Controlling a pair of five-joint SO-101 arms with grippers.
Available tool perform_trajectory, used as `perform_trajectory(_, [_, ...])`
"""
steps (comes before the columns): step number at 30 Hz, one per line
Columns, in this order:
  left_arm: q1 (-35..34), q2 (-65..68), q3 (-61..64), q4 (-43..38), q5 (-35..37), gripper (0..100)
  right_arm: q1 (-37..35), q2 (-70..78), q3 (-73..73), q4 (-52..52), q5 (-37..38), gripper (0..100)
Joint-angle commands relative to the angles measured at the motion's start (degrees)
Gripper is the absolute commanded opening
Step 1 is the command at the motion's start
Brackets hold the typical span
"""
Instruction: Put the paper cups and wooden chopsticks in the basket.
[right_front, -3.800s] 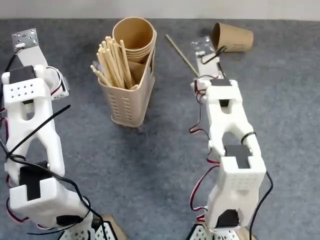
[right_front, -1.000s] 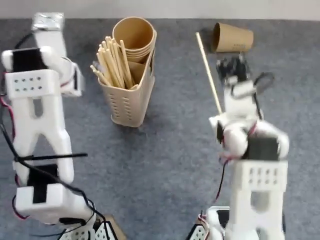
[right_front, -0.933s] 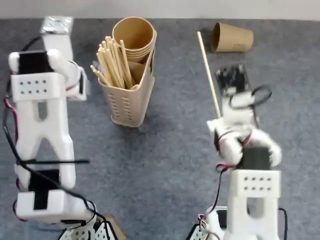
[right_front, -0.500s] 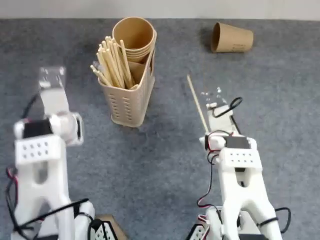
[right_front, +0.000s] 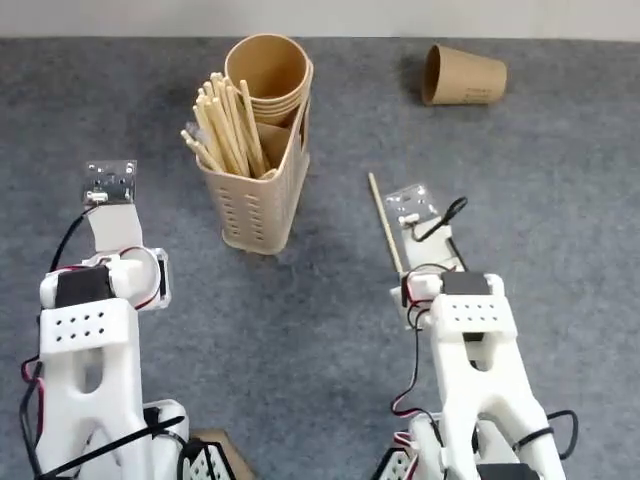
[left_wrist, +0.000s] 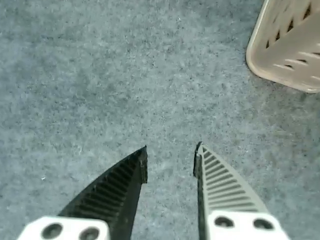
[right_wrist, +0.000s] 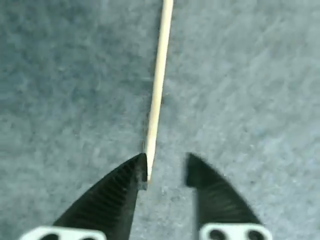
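A beige slotted basket stands upright on the grey carpet, holding several wooden chopsticks and stacked paper cups. One paper cup lies on its side at the far right. A single chopstick lies right of the basket, beside the right arm. My right gripper is open, and the near end of the chopstick rests against one fingertip, between the fingers. My left gripper is open over bare carpet, with a basket corner off to one side.
Grey carpet covers the table. The left arm stands at the near left, apart from the basket. Open floor lies between the two arms and around the lying cup.
Both arms have drawn back toward the near edge. The single chopstick came along with the right gripper, from beside the lying cup to a spot right of the basket.
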Motion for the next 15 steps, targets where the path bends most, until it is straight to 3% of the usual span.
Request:
perform_trajectory(1, [-0.40,-1.10,-0.22,-0.88,-0.35,18,-1.98,-0.84,-4.18,0.22,0.44,26.7])
perform_trajectory(5, [-0.40,-1.10,-0.13,-0.88,-0.35,18,-2.86,0.40,-10.42,-1.10,0.09,26.8])
perform_trajectory(11, [-0.40,-1.19,-0.22,-0.88,-0.35,18,-3.74,12.70,-13.41,-18.77,0.44,26.8])
perform_trajectory(15, [-0.40,-1.19,-0.13,-0.88,-0.35,18,-3.82,24.31,-13.76,-23.69,0.44,26.8])
